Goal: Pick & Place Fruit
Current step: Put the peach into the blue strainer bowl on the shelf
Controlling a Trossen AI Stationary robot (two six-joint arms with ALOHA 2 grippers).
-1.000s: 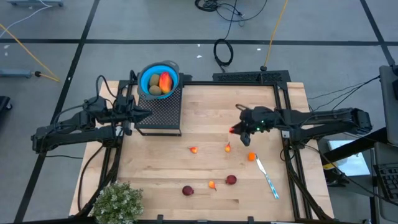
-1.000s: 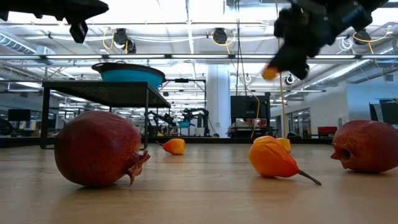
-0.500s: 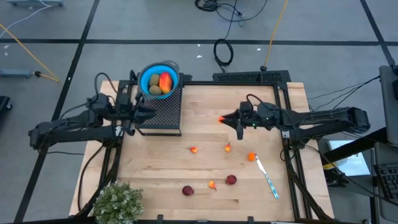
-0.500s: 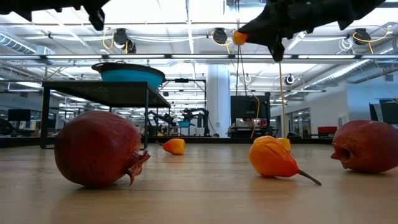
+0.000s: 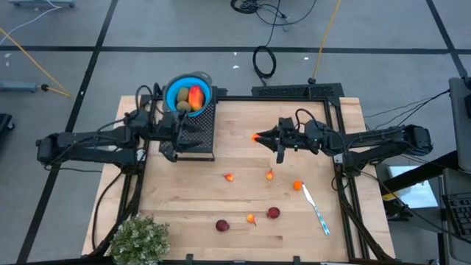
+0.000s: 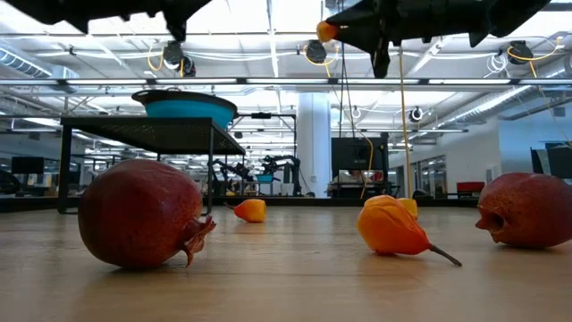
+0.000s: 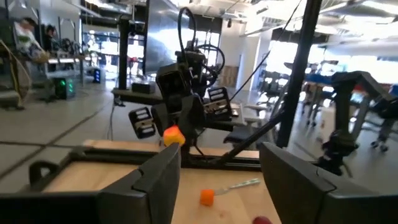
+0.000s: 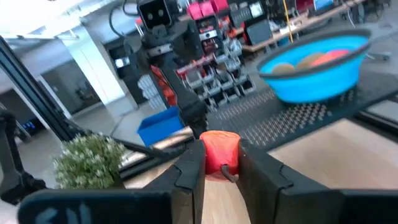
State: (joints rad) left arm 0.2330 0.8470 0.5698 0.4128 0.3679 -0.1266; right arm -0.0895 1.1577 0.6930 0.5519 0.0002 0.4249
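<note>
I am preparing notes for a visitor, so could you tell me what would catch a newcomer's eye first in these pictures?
Probably the right hand, held above the table's middle and shut on a small orange fruit. Next, the blue bowl on a black perforated stand at the table's far left, already holding fruit, with the left hand above that stand.

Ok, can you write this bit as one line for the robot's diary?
right fingers: shut on small orange fruit, raised above table | left fingers: open, empty, over black rack | blue bowl: holds fruit
</note>
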